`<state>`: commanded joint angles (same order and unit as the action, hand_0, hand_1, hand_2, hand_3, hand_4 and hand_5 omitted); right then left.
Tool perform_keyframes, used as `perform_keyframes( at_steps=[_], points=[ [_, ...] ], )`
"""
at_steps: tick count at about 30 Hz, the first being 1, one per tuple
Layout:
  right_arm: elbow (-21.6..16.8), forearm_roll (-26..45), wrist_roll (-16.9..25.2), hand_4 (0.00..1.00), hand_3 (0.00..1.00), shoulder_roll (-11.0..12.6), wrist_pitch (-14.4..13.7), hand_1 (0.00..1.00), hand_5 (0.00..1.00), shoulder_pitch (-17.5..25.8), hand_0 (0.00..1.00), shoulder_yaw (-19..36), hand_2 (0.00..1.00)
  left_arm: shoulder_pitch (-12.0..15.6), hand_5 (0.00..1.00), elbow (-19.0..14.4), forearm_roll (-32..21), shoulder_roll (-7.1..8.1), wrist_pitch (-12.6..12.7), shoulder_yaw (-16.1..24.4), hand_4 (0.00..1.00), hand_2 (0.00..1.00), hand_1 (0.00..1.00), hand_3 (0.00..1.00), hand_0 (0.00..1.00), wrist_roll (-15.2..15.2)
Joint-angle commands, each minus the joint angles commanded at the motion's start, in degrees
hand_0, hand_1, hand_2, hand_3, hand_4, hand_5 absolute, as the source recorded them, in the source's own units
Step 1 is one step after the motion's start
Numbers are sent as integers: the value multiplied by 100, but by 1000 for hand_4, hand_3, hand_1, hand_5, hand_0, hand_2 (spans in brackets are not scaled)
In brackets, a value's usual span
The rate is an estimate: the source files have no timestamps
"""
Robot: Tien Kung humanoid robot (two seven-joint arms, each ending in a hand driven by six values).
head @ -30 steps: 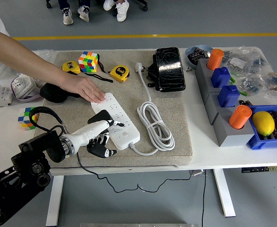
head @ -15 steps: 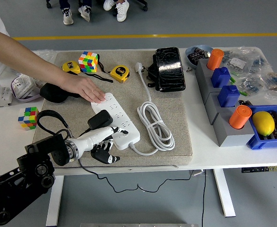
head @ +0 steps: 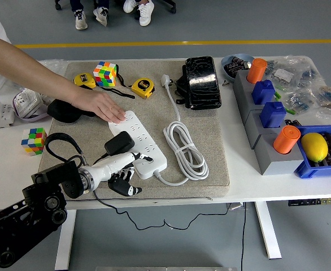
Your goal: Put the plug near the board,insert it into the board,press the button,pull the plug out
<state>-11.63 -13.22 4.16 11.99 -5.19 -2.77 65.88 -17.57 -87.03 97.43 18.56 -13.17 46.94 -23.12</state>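
**Plug seated in board; robot hand at the switch end**

The white multi-socket power strip lay diagonally on the grey felt mat, toward the mat's left side. The black block-shaped plug adapter stood on the strip's near-left portion, apparently seated in a socket, its thin black cable trailing off the mat's near edge.

The robot's left hand came in from the table's near-left corner. One white finger was extended across the near end of the strip; the remaining fingers were curled below, off the strip's edge. It clamped nothing. The right hand was not in view.

A person's hand pressed flat on the strip's far end, steadying it.

Change noted: one second earlier the adapter was already at the strip's left edge, partly hidden behind the hand; half a second ago it had come into full view, and the arm had drawn slightly toward the table's near edge. The latest position differed only marginally.

Assessment: insertion appeared complete and the button press was probably in hand; actual contact with the switch could not be confirmed at this resolution. Pull-out remained.

A coiled white cable lay just right of the strip.
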Motion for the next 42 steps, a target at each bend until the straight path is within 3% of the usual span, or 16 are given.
perform_keyframes(
  at_steps=[6,9,13,14,16,19,20,25,26,31,32,37,38,42],
  points=[
    [-2,-15,16,851,509,0,-13,581,349,-4,479,28,530,26,2,-26,-8,10,-2,-4,773,142,89,869,55,24],
    [-2,-10,55,850,509,-1,-34,580,349,0,479,32,529,49,2,-112,-112,29,65,99,773,142,89,859,55,191],
    [-3,-15,43,850,509,1,-23,580,349,2,479,29,529,103,2,-166,-675,65,218,290,773,142,89,859,55,538],
    [-3,-12,41,850,508,1,-22,580,350,3,478,22,530,118,119,-159,-858,66,294,342,793,205,105,732,133,697],
    [-2,-8,41,850,508,-2,-23,580,350,5,478,15,530,133,119,-138,-1024,61,363,396,793,205,105,732,133,835],
    [-4,-13,44,850,508,-4,-27,580,350,5,478,13,530,171,119,-10,-1253,45,736,480,793,205,105,732,133,1207],
    [-4,-16,45,849,509,-3,-27,579,350,3,479,14,529,178,317,30,-1320,43,855,496,865,299,168,578,192,1315],
    [1,-8,39,849,509,-6,-29,579,350,-1,479,13,529,184,317,338,-1836,29,1773,498,865,299,168,578,192,2139],
    [2,-8,38,849,508,-6,-29,579,350,-1,477,15,529,180,366,417,-1983,22,1964,485,887,405,282,517,243,2315],
    [0,-20,37,849,508,-7,-28,579,350,-3,477,28,529,203,366,639,-2272,-17,2781,484,887,405,282,517,243,2851],
    [0,-20,36,850,509,-6,-27,579,349,-2,477,22,529,203,373,689,-2267,-23,2928,481,890,497,453,527,359,2940],
    [0,-7,36,850,509,-2,-26,579,349,-1,477,-5,529,164,373,923,-1434,-67,3232,475,890,497,453,527,359,3102],
    [0,-7,37,848,508,0,-25,579,350,-1,478,-10,528,156,382,977,-1210,-79,3264,466,984,650,670,628,602,3055],
    [-4,-8,37,848,508,5,-23,579,350,-6,478,-23,528,143,382,1141,-263,-124,3311,421,984,650,670,628,602,2773]
  ],
)
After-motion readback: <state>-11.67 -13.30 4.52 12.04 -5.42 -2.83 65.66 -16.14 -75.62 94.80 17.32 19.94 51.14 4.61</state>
